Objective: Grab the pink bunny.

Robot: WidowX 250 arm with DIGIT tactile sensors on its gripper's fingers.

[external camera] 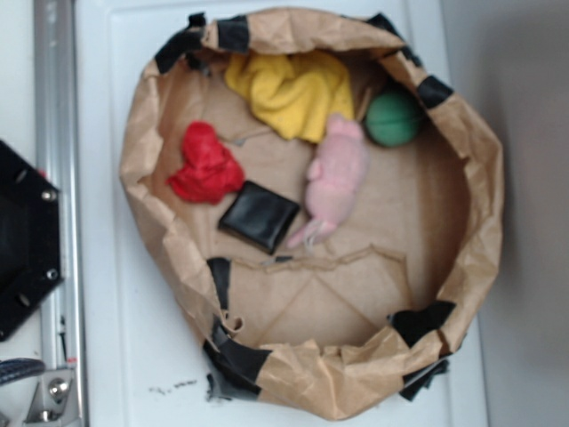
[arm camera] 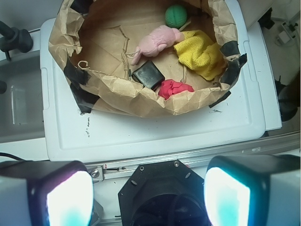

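Note:
The pink bunny [external camera: 335, 181] lies in the middle of a brown paper basin [external camera: 484, 222], between the yellow knitted cloth [external camera: 293, 91] and the black square wallet [external camera: 260, 216]. It also shows in the wrist view [arm camera: 157, 40], far ahead of the gripper. My gripper [arm camera: 148, 197] is open and empty, high above the robot's black base [arm camera: 162, 197], well short of the basin [arm camera: 117, 96]. Its two fingers [arm camera: 68, 200] fill the bottom corners. The gripper does not show in the exterior view.
A red cloth lump [external camera: 206, 166] and a green ball [external camera: 394, 117] also lie in the basin. The basin stands on a white lid [arm camera: 141, 132], with a metal rail [arm camera: 197, 157] along its near edge. The robot base shows at the exterior view's left edge [external camera: 22, 240].

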